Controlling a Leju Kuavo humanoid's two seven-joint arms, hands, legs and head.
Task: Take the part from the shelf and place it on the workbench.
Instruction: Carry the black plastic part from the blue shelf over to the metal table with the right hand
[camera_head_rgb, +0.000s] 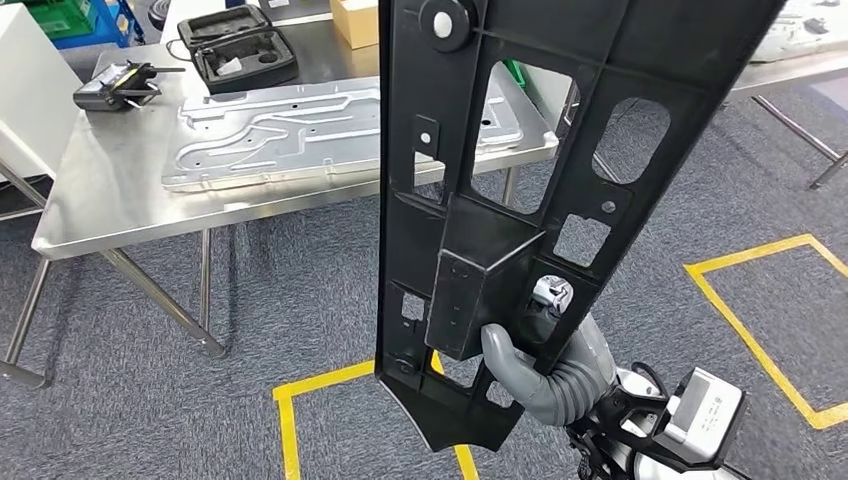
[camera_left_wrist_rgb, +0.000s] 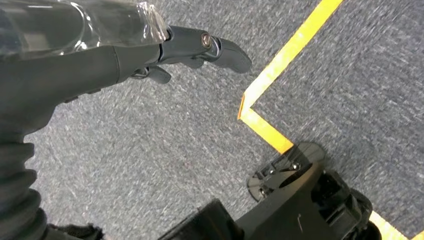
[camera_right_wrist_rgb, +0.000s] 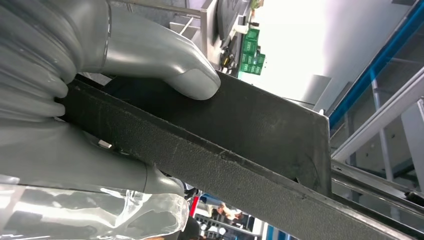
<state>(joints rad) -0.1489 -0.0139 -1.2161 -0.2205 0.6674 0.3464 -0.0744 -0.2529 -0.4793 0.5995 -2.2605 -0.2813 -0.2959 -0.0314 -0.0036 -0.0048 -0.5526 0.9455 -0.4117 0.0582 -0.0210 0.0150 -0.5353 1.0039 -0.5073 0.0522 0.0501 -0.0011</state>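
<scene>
I saw the part (camera_head_rgb: 520, 150), a long black plastic panel with moulded ribs, several cut-out openings and a boxy block near its lower half, standing nearly upright and slightly tilted, gripped low down in my right hand (camera_head_rgb: 545, 355) above the carpet.

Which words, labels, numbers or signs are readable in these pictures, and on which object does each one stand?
None can be read.
Black part held by the right hand: no lettering shows.
Silver panel on the workbench: embossed shapes, no text.
Green crates: too small to tell.
</scene>
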